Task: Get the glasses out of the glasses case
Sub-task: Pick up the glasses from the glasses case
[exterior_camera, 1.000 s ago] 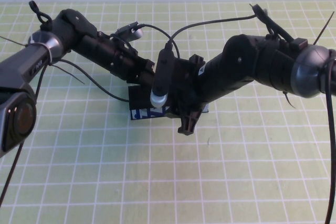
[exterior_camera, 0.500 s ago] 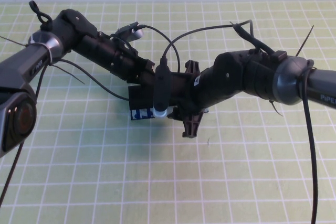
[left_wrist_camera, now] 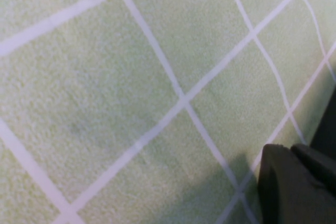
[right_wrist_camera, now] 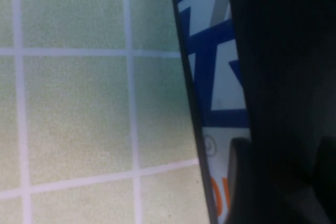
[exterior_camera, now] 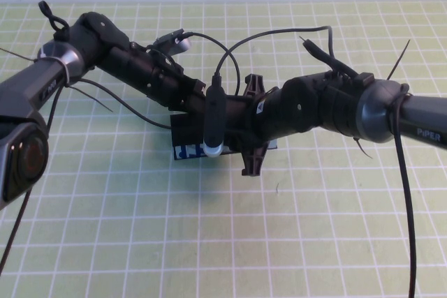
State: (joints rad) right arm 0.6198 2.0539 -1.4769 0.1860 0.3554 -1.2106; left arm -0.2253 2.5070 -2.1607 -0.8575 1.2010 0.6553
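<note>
So there's one glasses case (exterior_camera: 187,150) here, sitting mid-frame on the green gridded surface (exterior_camera: 140,228), and two arms crowding over it. Its long axis runs left-right across the frame, printed light-blue side facing the camera. The left gripper (exterior_camera: 190,102) comes in from the upper left, the right gripper (exterior_camera: 241,127) from the right, both right over the case. The left one's jaws are shut on nothing, the right one's are partly open, can't tell if they're moving.

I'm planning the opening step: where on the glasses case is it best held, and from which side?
Probably the long black box's light-blue printed front wall, approached from the robot's side. It lies flat on the green gridded mat, mostly hidden under both arms. The left tool and right tool hover over it.
</note>
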